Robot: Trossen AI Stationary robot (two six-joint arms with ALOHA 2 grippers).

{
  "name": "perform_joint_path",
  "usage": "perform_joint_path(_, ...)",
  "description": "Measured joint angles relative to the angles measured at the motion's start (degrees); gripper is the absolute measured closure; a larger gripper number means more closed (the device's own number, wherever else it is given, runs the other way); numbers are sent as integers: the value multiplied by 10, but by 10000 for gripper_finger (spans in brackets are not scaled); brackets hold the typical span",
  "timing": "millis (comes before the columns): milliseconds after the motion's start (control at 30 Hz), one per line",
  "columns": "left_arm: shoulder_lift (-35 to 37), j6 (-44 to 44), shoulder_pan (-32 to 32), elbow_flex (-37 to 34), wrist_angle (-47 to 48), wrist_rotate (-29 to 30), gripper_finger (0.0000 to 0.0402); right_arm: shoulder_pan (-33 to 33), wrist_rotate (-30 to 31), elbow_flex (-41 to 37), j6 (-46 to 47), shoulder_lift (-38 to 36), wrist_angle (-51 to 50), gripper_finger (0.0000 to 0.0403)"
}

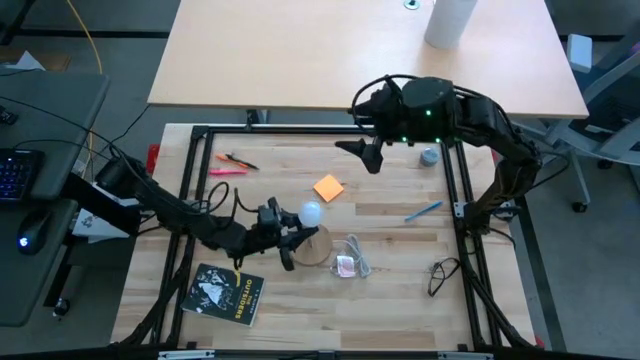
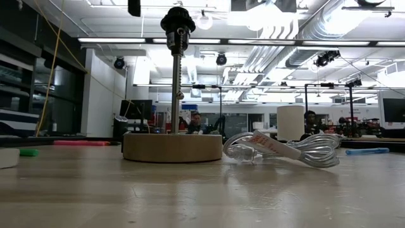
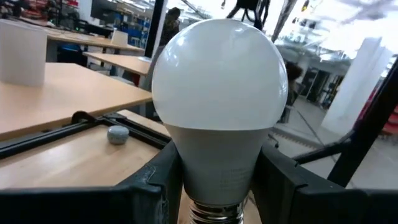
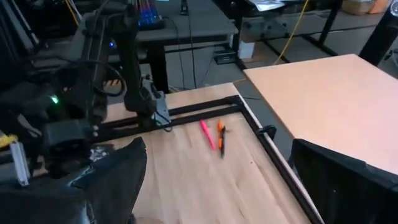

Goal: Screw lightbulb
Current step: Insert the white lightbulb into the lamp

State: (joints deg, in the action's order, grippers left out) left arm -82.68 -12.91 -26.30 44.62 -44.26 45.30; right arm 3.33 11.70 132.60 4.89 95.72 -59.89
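A: What does the left hand [image 1: 283,237] hold?
B: It is half closed around the lightbulb [image 1: 312,212], above the wooden lamp base [image 1: 312,250], near the counter [image 1: 390,300] middle.
A: And the right hand [image 1: 372,150]?
B: Wide open, empty, at the far side.

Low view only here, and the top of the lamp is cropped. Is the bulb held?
Observer: Yes. The left hand is shut on the bulb, with a finger on either side of its neck.
Operator: Where does it sit?
Observer: From above, the bulb shows just past the wooden base, on its far side.
Operator: Right arm?
Observer: The right hand is open and holds nothing. It hovers over the back of the table.
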Motion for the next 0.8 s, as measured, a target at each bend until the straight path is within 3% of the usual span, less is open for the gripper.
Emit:
perform_joint_path(333, -1, 10, -4, -11, -30, 0, 266, -68, 107, 0, 57, 0, 11, 15)
perform_joint_path(400, -2, 4, -4, -34, -57, 12, 266, -79, 113, 0, 57, 0, 12, 15)
perform_joint_path(567, -1, 26, 1, -96, -227, 17, 266, -97, 124, 0, 54, 0, 11, 15)
perform_joint_path(800, -4, 61, 13, -101, -217, 5, 266, -98, 127, 0, 52, 0, 11, 15)
